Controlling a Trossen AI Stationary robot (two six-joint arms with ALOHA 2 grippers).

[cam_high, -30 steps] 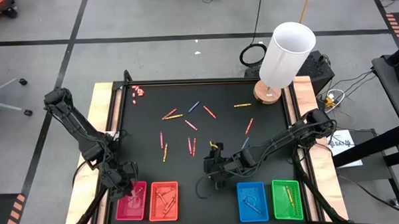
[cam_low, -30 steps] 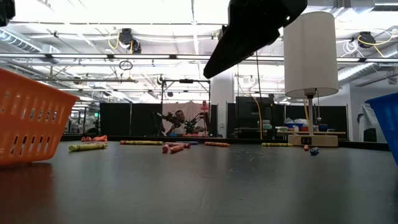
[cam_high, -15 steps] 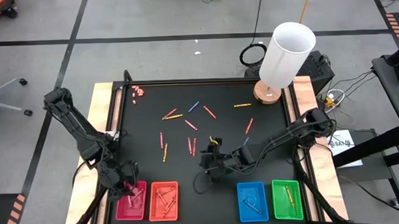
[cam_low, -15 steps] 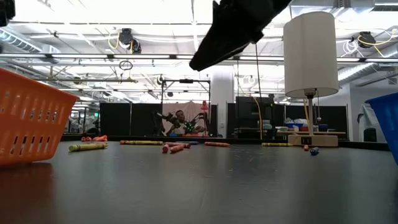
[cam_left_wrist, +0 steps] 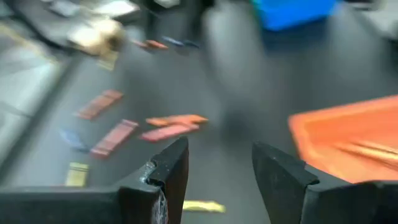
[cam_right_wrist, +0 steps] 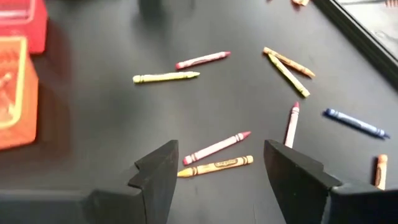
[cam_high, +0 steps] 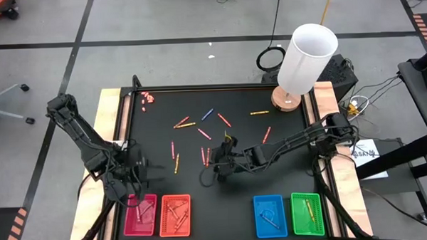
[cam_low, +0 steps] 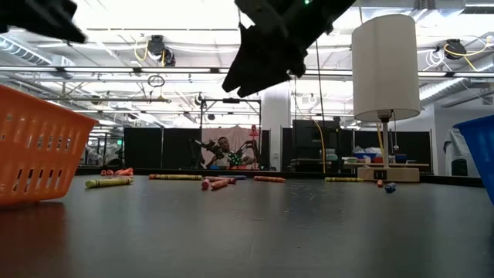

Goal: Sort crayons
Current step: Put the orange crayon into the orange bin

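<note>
Crayons (cam_right_wrist: 216, 147) under right tool (cam_right_wrist: 217, 177), wide open, empty.

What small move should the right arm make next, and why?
Probably move the right gripper further back, toward the lone orange-red crayon near the blue one: its jaws stand open and empty, and loose crayons remain on the table.

The left wrist view is smeared, so the crayons (cam_left_wrist: 168, 127) there are only soft streaks, the orange tray (cam_left_wrist: 348, 146) runs off the edge, and a blue tray (cam_left_wrist: 292, 11) is cropped.
</note>
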